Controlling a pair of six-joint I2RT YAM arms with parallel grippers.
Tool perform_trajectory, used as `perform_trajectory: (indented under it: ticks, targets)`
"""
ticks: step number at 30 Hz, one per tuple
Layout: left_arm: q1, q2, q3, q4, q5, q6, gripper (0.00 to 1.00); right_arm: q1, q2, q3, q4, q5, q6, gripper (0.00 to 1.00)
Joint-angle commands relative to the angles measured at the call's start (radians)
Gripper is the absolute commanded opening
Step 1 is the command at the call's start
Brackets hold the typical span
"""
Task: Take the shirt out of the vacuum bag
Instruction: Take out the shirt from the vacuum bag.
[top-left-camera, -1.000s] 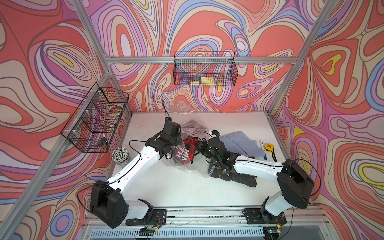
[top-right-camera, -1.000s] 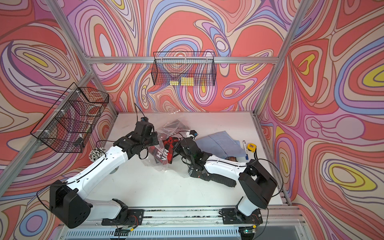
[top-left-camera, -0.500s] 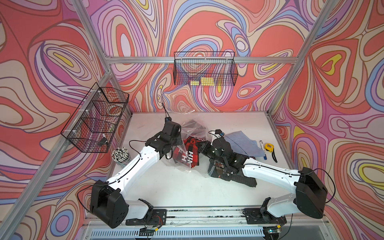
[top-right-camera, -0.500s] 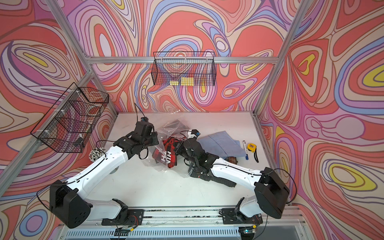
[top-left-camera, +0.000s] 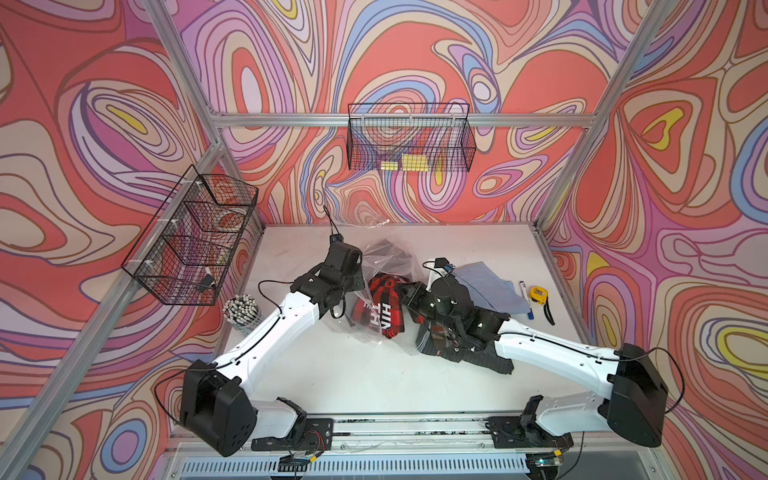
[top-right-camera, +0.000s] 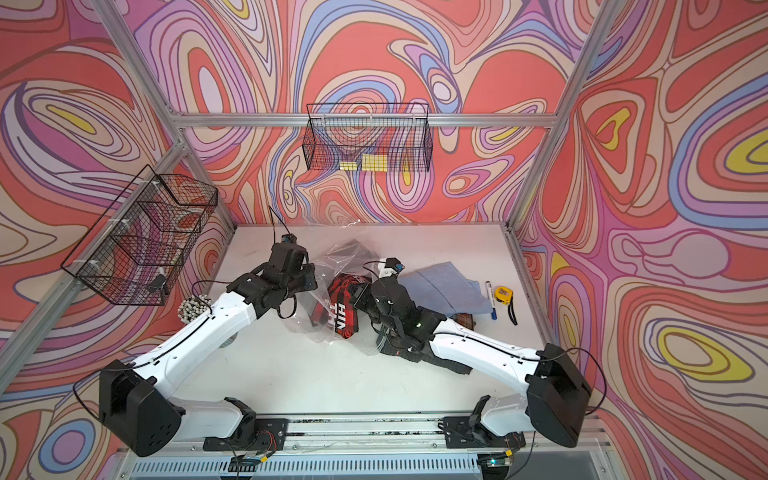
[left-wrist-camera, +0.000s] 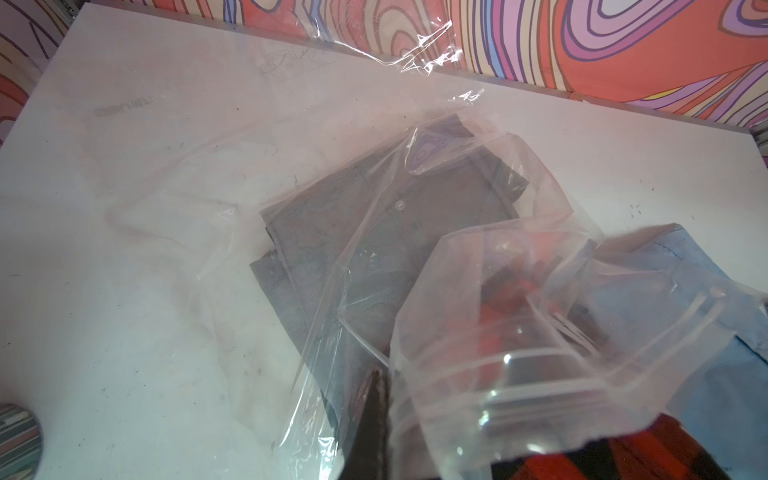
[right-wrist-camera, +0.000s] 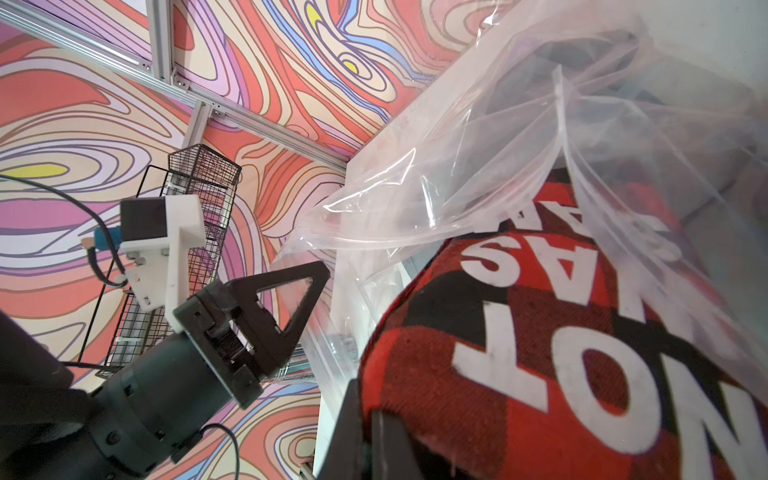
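Observation:
The vacuum bag (top-left-camera: 386, 255) lies crumpled mid-table, clear and crinkly, with a folded grey shirt (left-wrist-camera: 374, 232) inside it. A red-and-black plaid shirt (top-left-camera: 380, 309) with white letters sticks out of the bag's mouth. My left gripper (top-left-camera: 356, 286) is shut on the bag's plastic edge; in the left wrist view its dark fingertips (left-wrist-camera: 376, 399) pinch the film. My right gripper (top-left-camera: 406, 291) is shut on the plaid shirt (right-wrist-camera: 540, 353), and its fingers (right-wrist-camera: 353, 432) clamp the fabric's fold. The bag's film (right-wrist-camera: 457, 166) drapes over the shirt.
A blue cloth (top-left-camera: 486, 286), a marker (top-left-camera: 524, 297) and a yellow tape measure (top-left-camera: 539, 295) lie at the right. A dark plaid garment (top-left-camera: 465, 353) sits under my right arm. A cup of pens (top-left-camera: 242, 309) stands at the left edge. Wire baskets (top-left-camera: 195, 237) (top-left-camera: 409, 141) hang on the walls.
My right arm has drawn back toward the right, and the plaid shirt has come a little further out of the bag. The left arm has held still.

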Motion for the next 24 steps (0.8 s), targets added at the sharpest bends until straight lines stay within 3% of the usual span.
perform_trajectory:
  ticks: [1, 16, 24]
  targets:
    - [0.006, 0.007, 0.013, -0.012, -0.021, 0.006, 0.00, 0.006, -0.046, 0.048, 0.006, 0.021, -0.031, 0.00]
    - [0.007, 0.013, 0.013, -0.012, -0.027, 0.007, 0.00, 0.007, -0.216, 0.126, -0.168, 0.059, -0.092, 0.00]
    - [0.007, 0.012, 0.013, -0.012, -0.028, 0.010, 0.00, 0.006, -0.369, 0.192, -0.332, 0.184, -0.166, 0.00]
